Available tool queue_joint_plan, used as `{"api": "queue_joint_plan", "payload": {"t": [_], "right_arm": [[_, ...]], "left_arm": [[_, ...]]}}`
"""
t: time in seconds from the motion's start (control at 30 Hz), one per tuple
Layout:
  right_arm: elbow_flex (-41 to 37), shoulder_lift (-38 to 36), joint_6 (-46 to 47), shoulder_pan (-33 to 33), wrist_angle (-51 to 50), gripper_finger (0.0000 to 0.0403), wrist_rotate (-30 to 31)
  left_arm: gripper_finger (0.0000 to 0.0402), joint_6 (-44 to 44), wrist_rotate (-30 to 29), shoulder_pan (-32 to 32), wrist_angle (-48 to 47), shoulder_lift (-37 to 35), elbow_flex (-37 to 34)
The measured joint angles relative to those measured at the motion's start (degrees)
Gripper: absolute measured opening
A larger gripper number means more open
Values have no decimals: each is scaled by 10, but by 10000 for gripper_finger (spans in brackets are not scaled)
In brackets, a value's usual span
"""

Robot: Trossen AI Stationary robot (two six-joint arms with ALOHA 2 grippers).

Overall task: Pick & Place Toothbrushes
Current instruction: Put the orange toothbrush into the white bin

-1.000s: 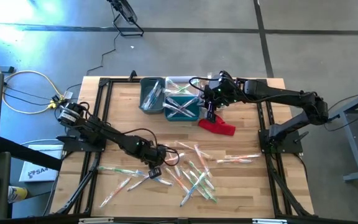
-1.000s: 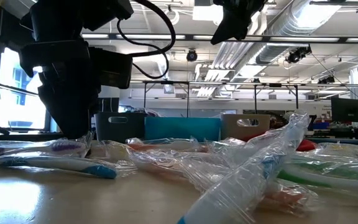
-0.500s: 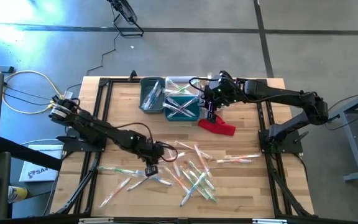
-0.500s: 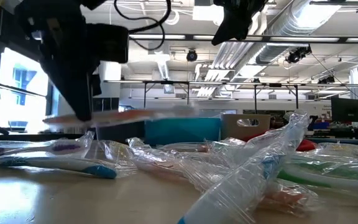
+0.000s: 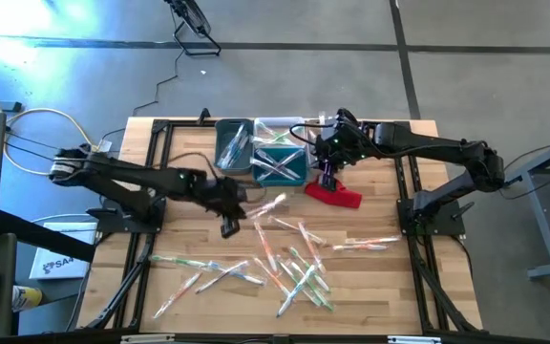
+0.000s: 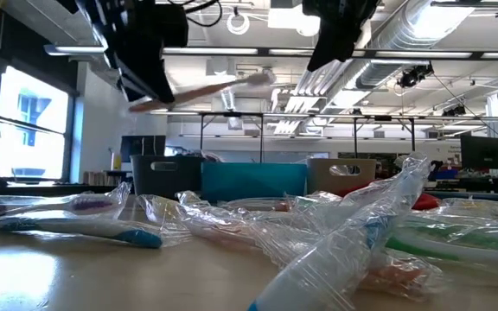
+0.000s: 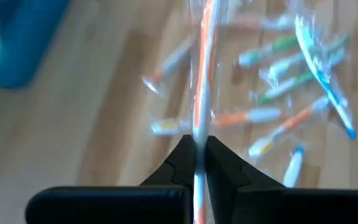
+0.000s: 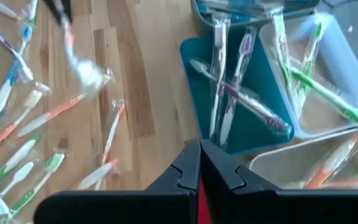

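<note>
My left gripper (image 5: 240, 208) hangs above the table's middle, shut on an orange-handled toothbrush (image 5: 267, 204) in a clear wrapper. In the low view this gripper (image 6: 150, 86) is high above the table, with the toothbrush (image 6: 210, 86) sticking out sideways. Several more wrapped toothbrushes (image 5: 294, 263) lie loose on the wood nearer the front edge. My right gripper (image 5: 327, 177) is shut on nothing, high over the red cloth (image 5: 334, 195) beside the bins. My left gripper pinches the toothbrush's orange handle (image 7: 199, 146) through the wrapper between its two fingers. The fingers slant down from the table's left. The toothbrush runs on past the fingertips (image 7: 216, 155), close to level, its white end (image 5: 283, 199) toward the right. It is clear of the table.
A grey bin (image 5: 232, 148), a teal bin (image 5: 280, 170) and a white bin (image 5: 277, 130) stand at the far middle, with toothbrushes in them. Black frame rails (image 5: 156, 172) run along the table's left and right sides. Bare wood lies between the bins and the pile.
My left gripper has risen from the pile and moved toward the far edge and the bins, staying shut. The orange toothbrush has come up with it, from lying among the others to hanging clear of the table.
</note>
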Motion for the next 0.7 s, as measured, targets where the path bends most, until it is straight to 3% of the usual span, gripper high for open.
{"api": "queue_joint_plan", "payload": {"t": [0.2, 0.43, 0.7], "right_arm": [[0, 0, 32, 1, -3, 3, -17], [0, 0, 45, 1, 24, 3, -34], [0, 0, 45, 1, 156, 3, -34]], "left_arm": [[11, 35, 0, 64, 1, -71, 0], [10, 59, 9, 134, 76, -143, 1], [10, 68, 25, 200, 157, -184, 0]]}}
